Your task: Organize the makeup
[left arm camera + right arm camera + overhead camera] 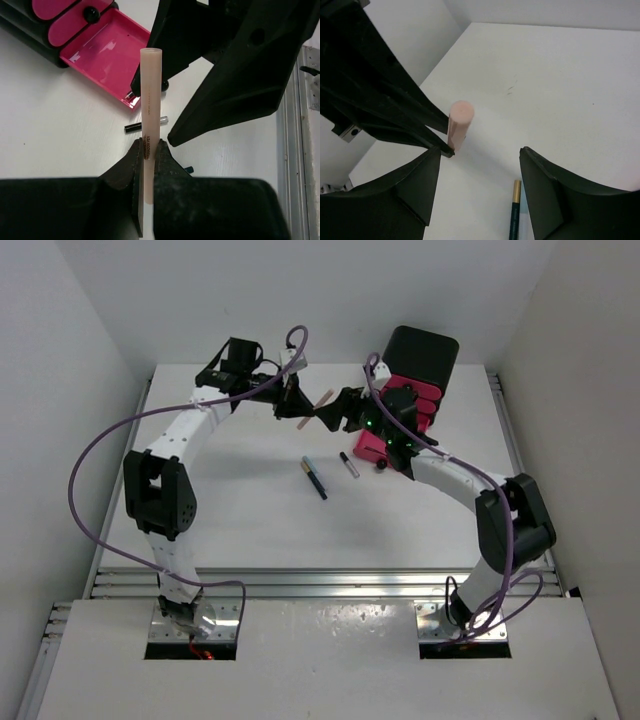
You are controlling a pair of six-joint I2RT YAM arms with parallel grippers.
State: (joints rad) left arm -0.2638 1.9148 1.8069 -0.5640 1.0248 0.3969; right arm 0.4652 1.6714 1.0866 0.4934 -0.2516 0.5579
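One beige pencil (151,90) aloft; sorting barely begun, I judged.
My left claw (147,150) pinched it at upper centre of the top view; my right claw (480,162) gaped empty beside it. Two pencils (315,478) (349,464) lay loose mid-frame.

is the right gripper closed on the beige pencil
No, the right gripper has its fingers spread wide and short of the beige pencil, which only the left gripper clamps.
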